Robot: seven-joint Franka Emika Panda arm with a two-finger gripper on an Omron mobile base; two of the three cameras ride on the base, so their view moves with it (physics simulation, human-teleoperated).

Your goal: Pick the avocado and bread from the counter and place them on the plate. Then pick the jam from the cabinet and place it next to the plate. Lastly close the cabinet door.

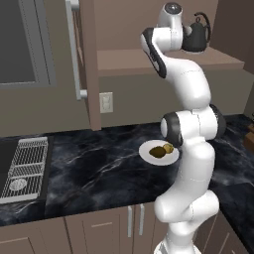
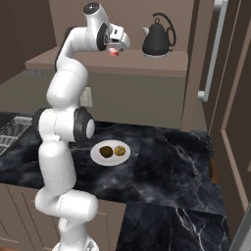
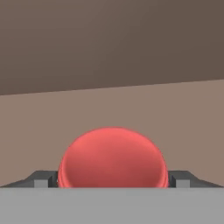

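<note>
Pincer (image 3: 113, 181) tips half-hidden behind jam (image 3: 113, 158)

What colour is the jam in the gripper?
Red; the jam shows best in the hand view.

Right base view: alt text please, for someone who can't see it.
The white arm holds a red jam jar in its gripper at the open cabinet shelf beside a black kettle. Below, a white plate on the dark counter carries the avocado and bread.

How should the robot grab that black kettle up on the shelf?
Best by the arched handle on top of the kettle, coming down from above. The body is round and wide, probably too fat for the gripper, which already holds the red jam; the handle is thin and stands clear above the lid.
</note>
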